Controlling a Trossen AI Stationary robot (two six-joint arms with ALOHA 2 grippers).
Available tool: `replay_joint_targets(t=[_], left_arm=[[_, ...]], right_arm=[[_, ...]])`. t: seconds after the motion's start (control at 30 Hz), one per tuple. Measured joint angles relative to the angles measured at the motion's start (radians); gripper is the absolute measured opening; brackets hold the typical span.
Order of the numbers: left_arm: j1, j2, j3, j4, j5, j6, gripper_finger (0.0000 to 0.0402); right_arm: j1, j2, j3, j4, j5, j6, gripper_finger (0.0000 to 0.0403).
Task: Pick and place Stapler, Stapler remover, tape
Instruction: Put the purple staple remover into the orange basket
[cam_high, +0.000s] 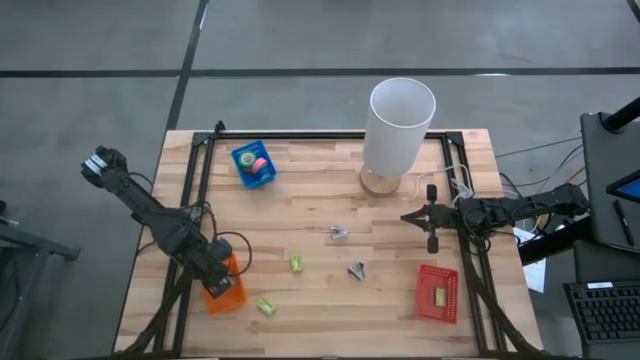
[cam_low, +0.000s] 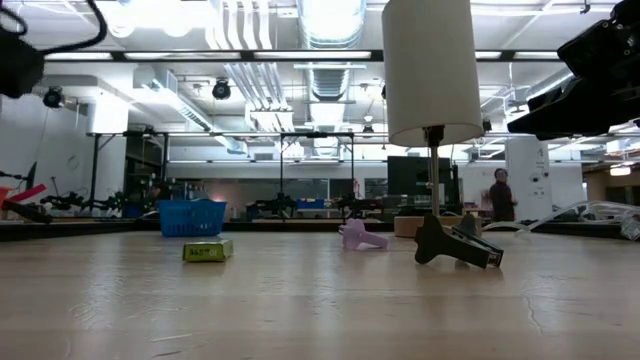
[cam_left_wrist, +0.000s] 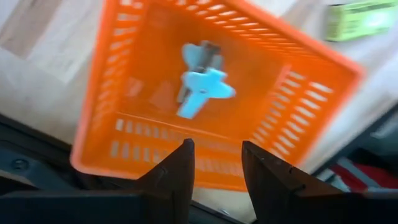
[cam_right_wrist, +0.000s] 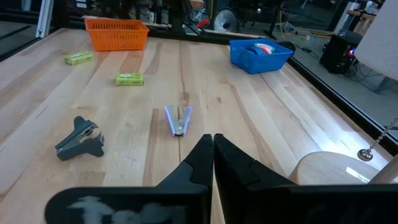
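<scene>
While your left gripper hangs open over the orange basket at seven o'clock, a light-blue staple remover lies inside; your right gripper waits closed at three o'clock.

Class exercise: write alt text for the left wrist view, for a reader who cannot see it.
An orange basket on a pale wooden table holds a light blue staple remover, seen from just above. The left pincer hovers over the basket's near wall, fingers parted and empty. A yellow-green block lies on the table beyond the basket.
</scene>
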Motion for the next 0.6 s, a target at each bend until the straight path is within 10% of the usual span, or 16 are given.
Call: replay_joint_targets(t=[0.6], left_arm=[[0.002, -0.021, 0.154, 0.009, -0.405, 0.142, 0.0133]], right_arm=[[0.000, 0.000, 0.000, 0.000, 0.000, 0.000, 0.0008]])
